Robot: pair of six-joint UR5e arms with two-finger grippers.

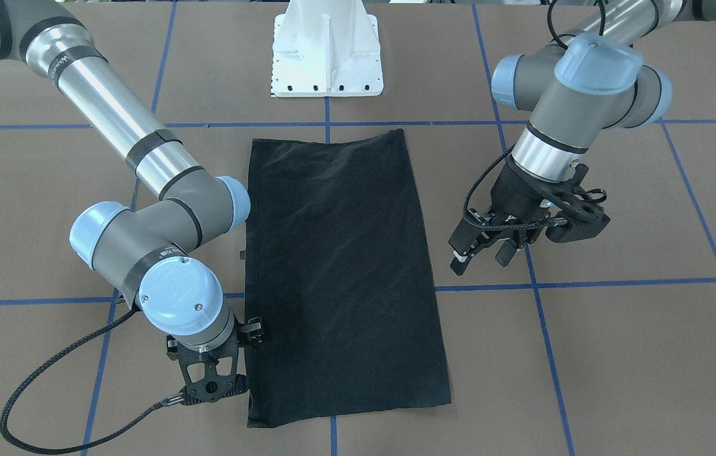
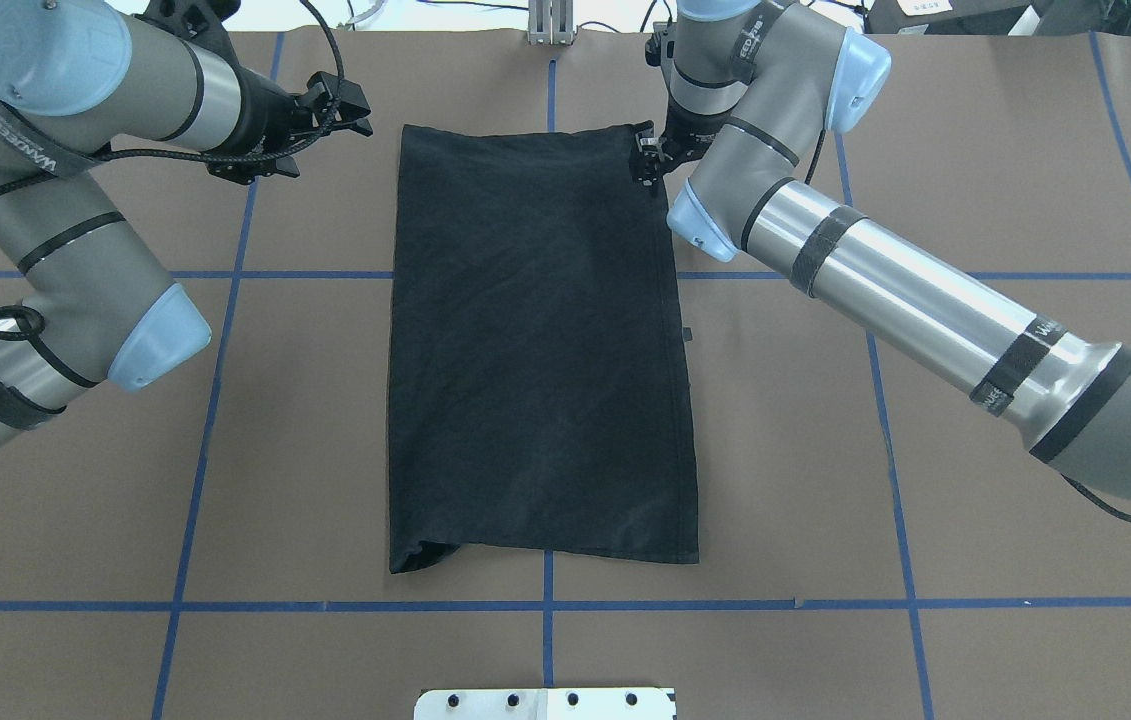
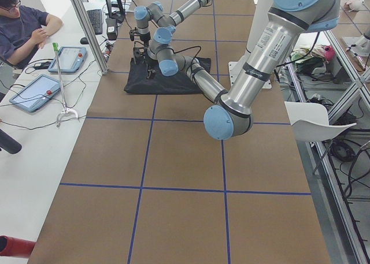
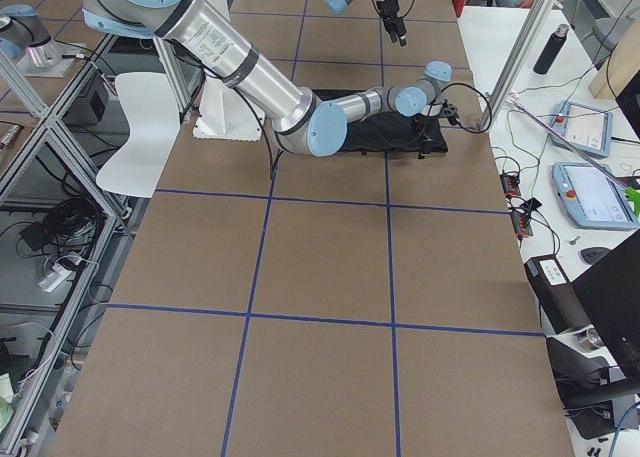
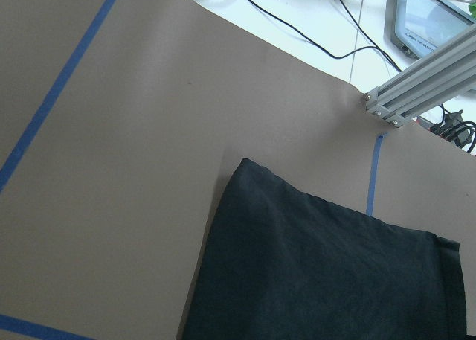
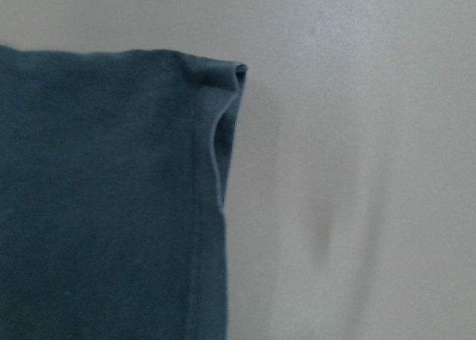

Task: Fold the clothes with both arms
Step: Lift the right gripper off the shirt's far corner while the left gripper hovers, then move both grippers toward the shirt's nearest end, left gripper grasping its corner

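The black T-shirt (image 1: 345,272) (image 2: 535,350) lies flat on the brown table, folded into a long narrow rectangle with no graphic showing. One near corner (image 2: 417,558) curls under. My right gripper (image 2: 647,158) points down at the shirt's far right corner; its fingertips are hidden under the wrist, and the right wrist view shows only that corner (image 6: 223,87) lying on the table. My left gripper (image 1: 481,253) (image 2: 325,115) hangs open and empty above bare table, off the shirt's far left corner (image 5: 249,165).
The white pedestal base (image 1: 327,57) stands at the robot's edge of the table. Blue tape lines (image 2: 215,400) grid the brown surface. An aluminium frame post (image 5: 416,87) rises past the far edge. A seated person (image 3: 23,27) and tablets are at the side desk.
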